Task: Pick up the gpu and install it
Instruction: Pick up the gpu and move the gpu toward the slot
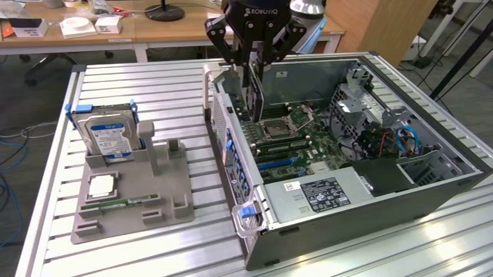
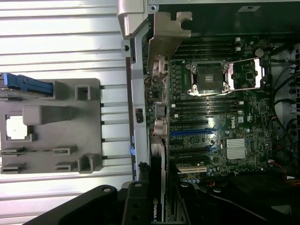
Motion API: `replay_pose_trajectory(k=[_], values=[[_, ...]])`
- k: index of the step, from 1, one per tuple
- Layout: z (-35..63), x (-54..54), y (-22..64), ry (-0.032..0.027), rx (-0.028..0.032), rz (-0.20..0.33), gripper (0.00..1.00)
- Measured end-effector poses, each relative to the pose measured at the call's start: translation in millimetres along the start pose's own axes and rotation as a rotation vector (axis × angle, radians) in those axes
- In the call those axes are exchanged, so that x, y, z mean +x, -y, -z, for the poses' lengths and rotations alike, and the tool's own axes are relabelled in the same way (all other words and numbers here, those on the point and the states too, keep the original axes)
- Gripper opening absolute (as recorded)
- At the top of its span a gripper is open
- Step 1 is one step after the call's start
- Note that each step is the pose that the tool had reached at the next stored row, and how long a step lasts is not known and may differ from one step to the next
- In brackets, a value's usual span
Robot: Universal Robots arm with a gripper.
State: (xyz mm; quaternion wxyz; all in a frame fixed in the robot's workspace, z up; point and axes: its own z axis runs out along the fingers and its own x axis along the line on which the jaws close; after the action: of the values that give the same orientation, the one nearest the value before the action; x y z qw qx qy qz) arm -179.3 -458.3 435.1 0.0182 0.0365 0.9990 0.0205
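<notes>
My gripper [image 1: 251, 68] hangs over the back end of the open computer case [image 1: 431, 190], shut on the gpu [image 1: 254, 98]. The card hangs on edge from the fingers, with its lower end down inside the case beside the rear wall and above the motherboard [image 1: 297, 144]. In the wrist view the gpu [image 2: 158, 164] runs out from between my gripper's [image 2: 157, 208] fingers, its silver bracket close to the case's rear panel. It sits over the rear edge of the motherboard [image 2: 220, 112]. Whether the card touches a slot is hidden.
A grey parts holder [image 1: 135, 196] lies on the slatted table at the exterior view's left. It carries an upright hard drive [image 1: 108, 131], a processor chip [image 1: 101, 186] and a memory stick [image 1: 122, 202]. Drive cages and cables [image 1: 385, 135] fill the case's far side.
</notes>
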Motion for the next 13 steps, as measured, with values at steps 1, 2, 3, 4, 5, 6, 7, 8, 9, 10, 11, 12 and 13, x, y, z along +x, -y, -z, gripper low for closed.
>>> replay_pose_trajectory(k=[1, 2, 3, 4, 5, 6, 7, 8, 9, 10, 11, 12, 13], values=[[0.0, -0.3, 0.0, 0.0, 0.0, 0.0, 0.26], [0.0, -0.6, 0.0, 0.0, 0.0, 0.0, 0.26], [0.0, -0.9, -0.1, 0.0, 0.0, 0.0, 0.26], [0.0, -1.2, -0.1, 0.0, 0.0, 0.0, 0.26], [-0.1, -1.6, -0.1, 0.0, 0.0, 0.0, 0.26], [-0.1, -2.6, -0.2, 0.0, 0.0, 0.0, 0.26], [-0.2, -3.1, -0.2, 0.0, -0.0001, 0.0, 0.26], [-0.2, -3.6, -0.3, 0.0, -0.0001, 0.0, 0.26], [-0.2, -4.1, -0.3, 0.0, 0.0, 0.0, 0.26], [-0.2, -4.6, -0.3, 0.0, -0.0001, 0.0, 0.26], [-0.2, -5.1, -0.4, 0.0001, -0.0001, 0.0, 0.26], [-0.2, -5.5, -0.4, 0.0001, -0.0001, 0.0, 0.26], [-0.2, -5.8, -0.4, 0.0001, -0.0001, 0.0, 0.26]])
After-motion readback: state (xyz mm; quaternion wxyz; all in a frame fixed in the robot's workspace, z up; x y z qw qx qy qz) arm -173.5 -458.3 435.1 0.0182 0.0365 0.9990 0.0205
